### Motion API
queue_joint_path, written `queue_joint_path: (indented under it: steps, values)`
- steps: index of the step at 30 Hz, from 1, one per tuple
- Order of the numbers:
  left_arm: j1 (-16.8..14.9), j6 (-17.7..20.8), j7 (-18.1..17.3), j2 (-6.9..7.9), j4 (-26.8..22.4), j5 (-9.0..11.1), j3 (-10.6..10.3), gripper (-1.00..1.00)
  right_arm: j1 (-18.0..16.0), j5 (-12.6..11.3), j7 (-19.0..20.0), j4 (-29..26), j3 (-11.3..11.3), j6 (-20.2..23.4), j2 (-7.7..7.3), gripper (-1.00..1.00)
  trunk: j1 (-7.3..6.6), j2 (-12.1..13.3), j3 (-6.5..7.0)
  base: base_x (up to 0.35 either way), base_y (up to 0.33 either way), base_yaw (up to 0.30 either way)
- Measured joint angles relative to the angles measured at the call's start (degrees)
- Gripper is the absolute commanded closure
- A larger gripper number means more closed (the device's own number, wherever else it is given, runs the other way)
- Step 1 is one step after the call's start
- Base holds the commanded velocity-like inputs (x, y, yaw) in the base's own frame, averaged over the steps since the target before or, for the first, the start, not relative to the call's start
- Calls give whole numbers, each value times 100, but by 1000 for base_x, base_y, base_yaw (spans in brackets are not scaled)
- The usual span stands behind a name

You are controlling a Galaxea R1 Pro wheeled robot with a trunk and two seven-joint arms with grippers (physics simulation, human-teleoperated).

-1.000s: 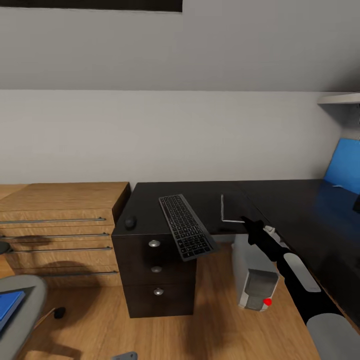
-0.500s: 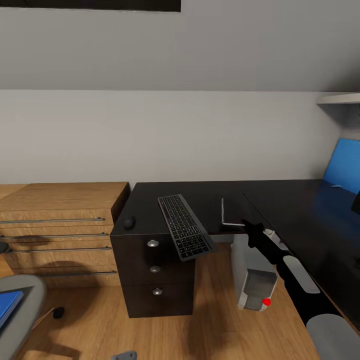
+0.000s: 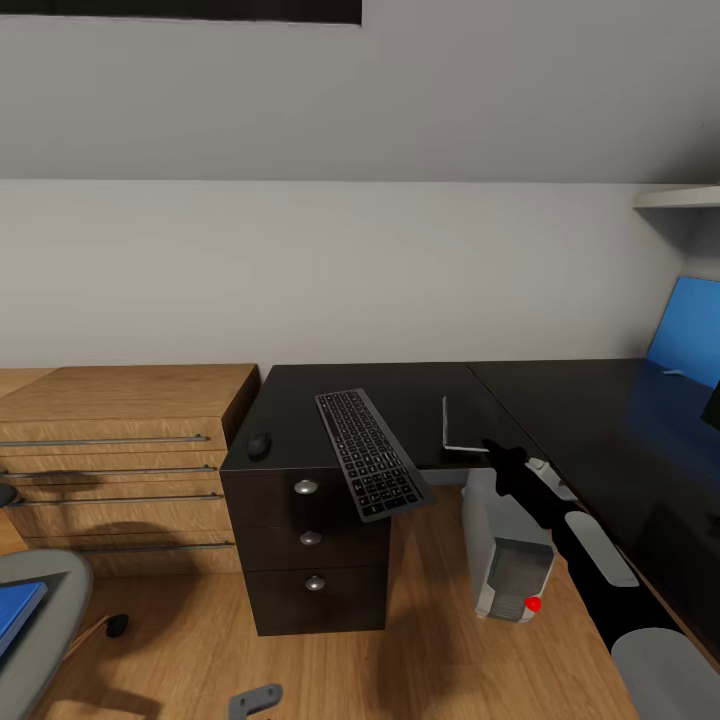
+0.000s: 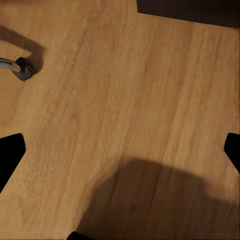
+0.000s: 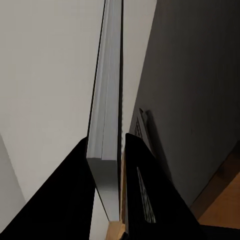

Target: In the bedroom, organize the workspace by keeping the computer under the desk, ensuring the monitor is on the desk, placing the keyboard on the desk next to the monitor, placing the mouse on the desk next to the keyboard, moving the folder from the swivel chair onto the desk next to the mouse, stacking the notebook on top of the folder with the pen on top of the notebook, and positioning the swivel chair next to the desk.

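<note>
Right wrist view has the thin dark-covered notebook with white page edges (image 5: 106,100) clamped edge-on between the right gripper (image 5: 107,165) fingers, above the glossy black L-shaped desk (image 5: 195,75). From the head, the notebook (image 3: 462,425) stands tilted near the desk's (image 3: 580,420) inner corner, with the slim black keyboard (image 3: 370,452) at its nine o'clock, overhanging the desk edge, and the small black mouse (image 3: 260,445) further that way. At five o'clock, on the floor, stands the grey tower computer (image 3: 510,560). The bright blue folder (image 3: 15,615) lies on the grey swivel chair (image 3: 45,620) at eight o'clock. I judge the notebook is being moved ahead of the folder; next it needs setting down flat. Left gripper (image 4: 120,150) hangs spread wide over the wooden floor (image 4: 125,90).
</note>
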Motion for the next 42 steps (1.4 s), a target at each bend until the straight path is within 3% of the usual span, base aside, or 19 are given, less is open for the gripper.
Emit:
queue_joint_path:
  steps: [6, 22, 42]
  values:
    - [0, 3, 0, 15, -143, 16, 19, -100, 0, 2, 1, -34, 1, 3, 0, 100, 0, 0, 0, 0, 0, 0]
    - [0, 8, 16, 15, -137, 29, 25, -100, 0, 13, 0, -52, -7, -6, -9, 100, 353, -640, -287, -43, 0, 0]
    - [0, 8, 9, 21, -139, 20, 15, -100, 0, 7, -31, -11, 8, 1, 3, 100, 352, -642, -287, -26, 0, 0]
